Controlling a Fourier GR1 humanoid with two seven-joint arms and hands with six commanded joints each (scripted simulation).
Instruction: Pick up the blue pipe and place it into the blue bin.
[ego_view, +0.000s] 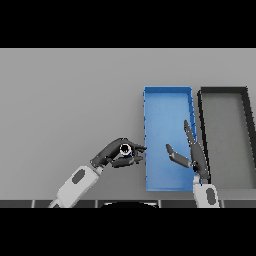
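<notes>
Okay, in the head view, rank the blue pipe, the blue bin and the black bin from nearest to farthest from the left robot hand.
1. Blue pipe: held in the left robot hand.
2. Blue bin: just to that hand's right.
3. Black bin: farthest right, beyond the blue bin.

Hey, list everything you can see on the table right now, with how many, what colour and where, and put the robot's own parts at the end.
table: one, grey, fills the view.
blue bin: one, blue, open-topped, right of centre on the table.
dark bin: one, black rim with grey floor, directly right of the blue bin, side by side.
pipe: one, short, seen end-on as a pale ring, its colour hard to tell; held just left of the blue bin's left wall.
left hand: one, dark, fingers curled round the pipe, near the blue bin's left edge.
right hand: one, dark, fingers straight, over the blue bin's right side, holding nothing.
</notes>
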